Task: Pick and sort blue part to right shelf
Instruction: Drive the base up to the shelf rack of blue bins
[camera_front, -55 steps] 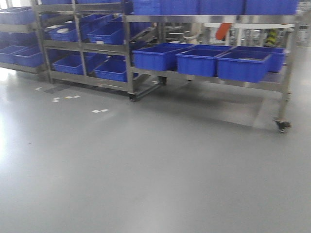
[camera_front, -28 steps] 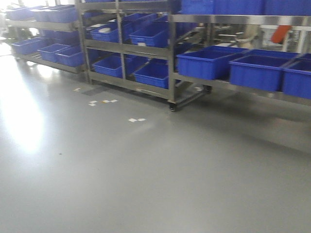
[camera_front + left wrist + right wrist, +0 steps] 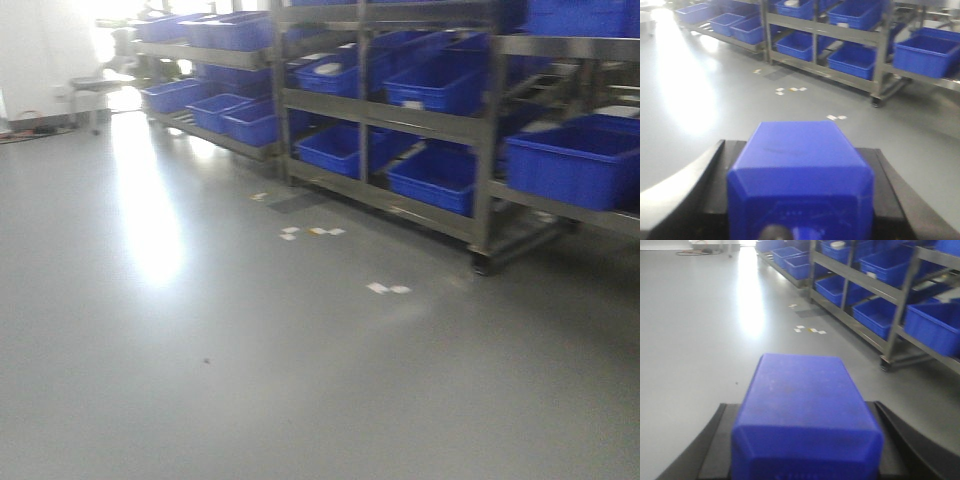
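Observation:
In the left wrist view a blue part (image 3: 800, 175), a boxy block with bevelled edges, sits between the two black fingers (image 3: 720, 175) of my left gripper (image 3: 799, 146), which is shut on it. The right wrist view shows a second blue part (image 3: 805, 420) the same way, with my right gripper (image 3: 800, 405) shut on it. The right shelf (image 3: 590, 215), a steel rack with a large blue tub (image 3: 575, 165), shows only at the front view's right edge, some way off across the floor. Neither gripper appears in the front view.
More steel racks (image 3: 385, 110) with smaller blue tubs (image 3: 435, 175) run along the back, one on a caster wheel (image 3: 482, 265). White tape marks (image 3: 388, 289) lie on the grey floor (image 3: 200, 380). Strong glare (image 3: 150, 220) falls at the left.
The racks have slid to the right across the front view, and the three large tubs of the right shelf have mostly left the frame. More floor and a bright area now show at left.

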### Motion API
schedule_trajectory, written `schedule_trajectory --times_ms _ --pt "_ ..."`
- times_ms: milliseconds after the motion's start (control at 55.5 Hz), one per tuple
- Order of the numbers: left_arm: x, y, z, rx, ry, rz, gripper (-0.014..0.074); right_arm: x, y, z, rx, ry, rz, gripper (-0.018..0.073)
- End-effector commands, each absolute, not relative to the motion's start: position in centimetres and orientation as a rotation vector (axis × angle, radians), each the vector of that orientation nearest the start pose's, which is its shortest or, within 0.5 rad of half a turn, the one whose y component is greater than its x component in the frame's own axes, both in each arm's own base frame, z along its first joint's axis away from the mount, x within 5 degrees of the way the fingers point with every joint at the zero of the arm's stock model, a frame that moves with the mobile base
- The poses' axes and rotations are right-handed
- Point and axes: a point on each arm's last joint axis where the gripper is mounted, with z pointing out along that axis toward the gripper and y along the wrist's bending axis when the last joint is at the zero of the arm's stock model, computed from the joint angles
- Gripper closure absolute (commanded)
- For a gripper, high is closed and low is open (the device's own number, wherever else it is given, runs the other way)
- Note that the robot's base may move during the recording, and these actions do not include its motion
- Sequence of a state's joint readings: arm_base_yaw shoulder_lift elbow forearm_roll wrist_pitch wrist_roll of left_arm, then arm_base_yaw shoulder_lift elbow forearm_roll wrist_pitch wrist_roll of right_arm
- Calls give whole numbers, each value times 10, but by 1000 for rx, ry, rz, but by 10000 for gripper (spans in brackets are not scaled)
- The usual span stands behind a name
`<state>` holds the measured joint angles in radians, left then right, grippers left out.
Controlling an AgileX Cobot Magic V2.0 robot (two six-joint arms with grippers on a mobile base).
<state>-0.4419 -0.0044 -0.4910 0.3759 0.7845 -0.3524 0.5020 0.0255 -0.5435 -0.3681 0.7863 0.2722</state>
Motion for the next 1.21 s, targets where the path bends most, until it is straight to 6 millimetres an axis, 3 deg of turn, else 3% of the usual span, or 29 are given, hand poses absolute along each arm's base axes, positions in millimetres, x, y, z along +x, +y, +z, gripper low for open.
schedule_trajectory --times_ms 0,1190 --pt "5 22 318 118 1597 -190 293 11 -20 331 -246 1603 147 302" --pt "5 22 318 118 1597 -190 293 11 -20 331 -246 1603 147 302"
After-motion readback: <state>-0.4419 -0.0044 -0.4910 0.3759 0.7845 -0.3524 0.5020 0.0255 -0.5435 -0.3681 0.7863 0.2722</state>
